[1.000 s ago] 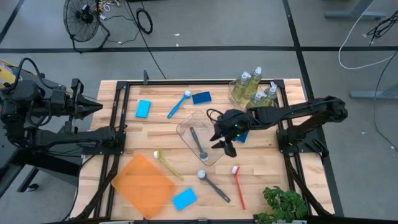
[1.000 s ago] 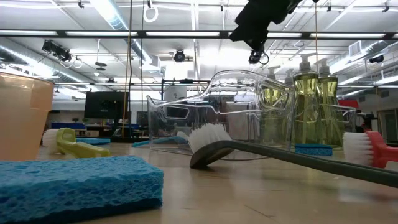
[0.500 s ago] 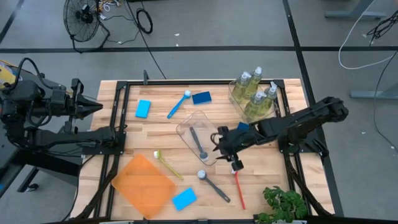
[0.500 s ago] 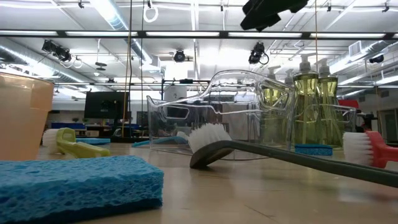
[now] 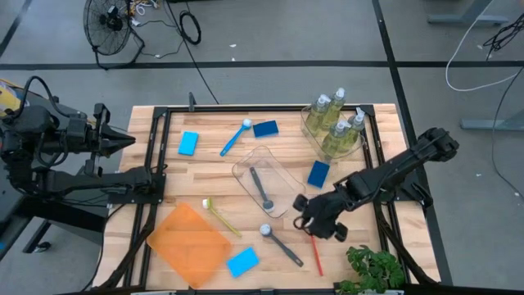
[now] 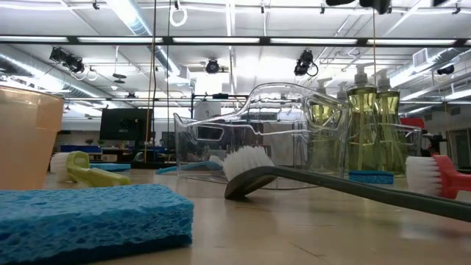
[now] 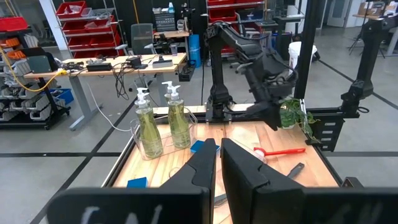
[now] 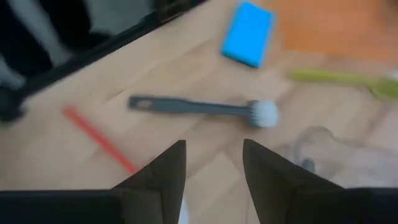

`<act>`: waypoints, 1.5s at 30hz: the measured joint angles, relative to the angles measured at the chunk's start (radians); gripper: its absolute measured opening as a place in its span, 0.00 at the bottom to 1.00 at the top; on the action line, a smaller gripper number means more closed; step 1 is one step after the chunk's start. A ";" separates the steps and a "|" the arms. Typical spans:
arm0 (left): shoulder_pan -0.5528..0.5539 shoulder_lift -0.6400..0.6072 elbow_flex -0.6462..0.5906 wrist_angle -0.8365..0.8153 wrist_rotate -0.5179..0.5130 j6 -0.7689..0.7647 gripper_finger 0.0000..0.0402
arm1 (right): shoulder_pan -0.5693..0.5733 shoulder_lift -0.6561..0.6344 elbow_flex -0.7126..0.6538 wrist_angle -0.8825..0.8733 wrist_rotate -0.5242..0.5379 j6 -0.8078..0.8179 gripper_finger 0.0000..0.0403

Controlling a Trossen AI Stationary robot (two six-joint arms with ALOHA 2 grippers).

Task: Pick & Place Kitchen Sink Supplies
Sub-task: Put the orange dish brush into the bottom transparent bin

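One grey brush [image 5: 261,188] lies in the clear tub [image 5: 264,182] beside the right claw [image 5: 313,223], whose fingers stand apart and empty over the red brush [image 5: 314,248]. Other supplies remain scattered on the desk [image 5: 213,176]. The left claw [image 5: 127,139] waits closed, well away.

bright even overhead light, ceiling strip lights [image 6: 140,18] glaring along the top of the low view, right wrist view smeared with motion blur, shadows soft everywhere.

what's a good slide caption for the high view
Right gripper open above the red brush; left gripper waits shut off the table's left edge.
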 joint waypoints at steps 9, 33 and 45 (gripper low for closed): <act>0.000 0.000 0.000 0.000 0.000 0.000 0.07 | 0.029 0.006 -0.003 -0.075 -0.003 -0.382 0.40; 0.000 0.000 0.000 0.000 0.000 0.000 0.07 | 0.168 0.132 -0.139 0.058 -0.012 -0.632 0.40; 0.000 0.000 0.000 0.000 0.000 0.000 0.07 | 0.178 0.278 -0.139 0.098 0.169 -0.682 0.40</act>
